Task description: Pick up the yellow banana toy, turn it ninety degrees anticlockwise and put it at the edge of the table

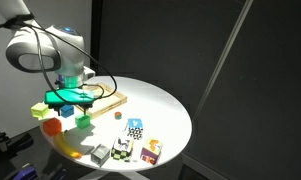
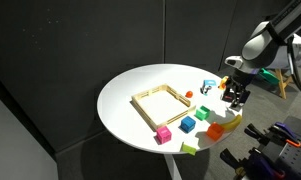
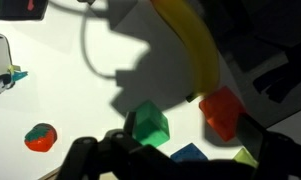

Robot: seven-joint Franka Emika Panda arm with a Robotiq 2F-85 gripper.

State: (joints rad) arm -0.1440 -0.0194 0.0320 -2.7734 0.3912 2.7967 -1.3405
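Looking down on the round white counter (image 1: 160, 105), strewn with toy blocks along one side. Spotting the gripper (image 2: 233, 98) well above the cluster of blocks close to the rim. The jaws are wide open, with no hold on anything. Picking out the yellow banana toy (image 3: 190, 45) in the wrist view: big, blurred, sweeping from the top edge down toward a red-orange block (image 3: 222, 112) and ending just beside it. It is resting on the counter. Below that, noting a green cube (image 3: 148, 125) right next to a blue block (image 3: 190, 155). Further in, catching a wooden frame (image 2: 162, 103) lying flat toward the middle of the counter. Along the near rim, seeing a grey-white block (image 1: 98, 153) just beside a patterned cube (image 1: 122, 150).
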